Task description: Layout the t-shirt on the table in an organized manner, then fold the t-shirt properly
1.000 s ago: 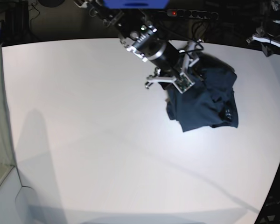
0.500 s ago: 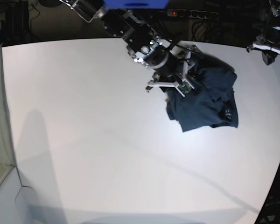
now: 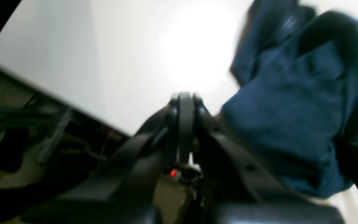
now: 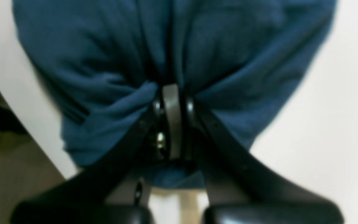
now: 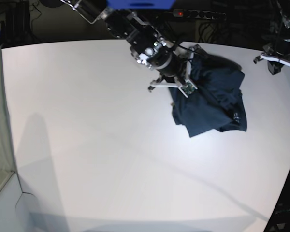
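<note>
Navy t-shirt (image 4: 228, 56) pinched in right gripper (image 4: 172, 93)

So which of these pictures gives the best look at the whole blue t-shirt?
The base view: it shows the whole t-shirt crumpled in a heap on the white table. The right wrist view is a blurred close-up of cloth bunched at the right pincer. The left wrist view shows only part of it, blurred.

Beyond the far edge of the white surface lies a black power strip (image 5: 199, 14) with a lit red switch, cables trailing beside it. A blue panel (image 5: 140, 4) sits at the top centre. Dark equipment (image 5: 12, 21) fills the far left corner.
</note>
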### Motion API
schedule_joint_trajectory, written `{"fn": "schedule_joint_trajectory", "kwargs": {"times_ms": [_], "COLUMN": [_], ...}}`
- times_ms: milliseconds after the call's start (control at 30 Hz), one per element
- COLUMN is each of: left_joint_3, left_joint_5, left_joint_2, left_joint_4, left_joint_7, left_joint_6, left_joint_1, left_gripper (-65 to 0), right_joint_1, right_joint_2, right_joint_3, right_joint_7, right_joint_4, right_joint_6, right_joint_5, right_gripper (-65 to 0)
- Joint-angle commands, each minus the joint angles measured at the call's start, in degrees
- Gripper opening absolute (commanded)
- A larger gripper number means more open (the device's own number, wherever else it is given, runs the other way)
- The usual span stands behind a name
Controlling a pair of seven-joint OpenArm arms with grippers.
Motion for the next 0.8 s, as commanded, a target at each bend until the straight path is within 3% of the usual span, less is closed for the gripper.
{"fn": "schedule_joint_trajectory", "kwargs": {"times_ms": [0, 267, 567, 667, 767], "left_joint_3": [-0.4, -0.1, 0.6, 0.9, 1.2], "left_joint_5": [0.0, 0.0, -0.7, -0.7, -0.7], "left_joint_2": [-0.6, -0.6, 0.8, 2.0, 3.6], "left_joint_4": [1.0, 0.9, 1.0, 1.0, 1.0], "left_joint_7": [-0.8, -0.8, -0.8, -0.8, -0.7], "left_joint_6": [0.1, 0.1, 0.1, 0.1, 0.1], "left_joint_1": [0.8, -0.3, -3.2, -4.7, -6.6], "left_gripper": [-65.0, -65.0, -65.0, -65.0, -65.0], "right_joint_1": [0.9, -0.8, 1.3, 2.2, 3.7], "right_joint_2": [0.0, 1.1, 2.3, 2.6, 4.9], "right_joint_3": [1.3, 19.1, 36.2, 39.9, 41.0], "right_joint_7": [1.5, 1.4, -1.9, -2.4, -2.4], "right_joint_4": [3.8, 19.4, 28.1, 28.1, 27.7], "right_joint_6": [0.0, 0.1, 0.1, 0.2, 0.2], "right_joint_5": [-0.2, 0.7, 18.0, 21.9, 23.3], "right_gripper": [-65.0, -65.0, -65.0, -65.0, -65.0]}}
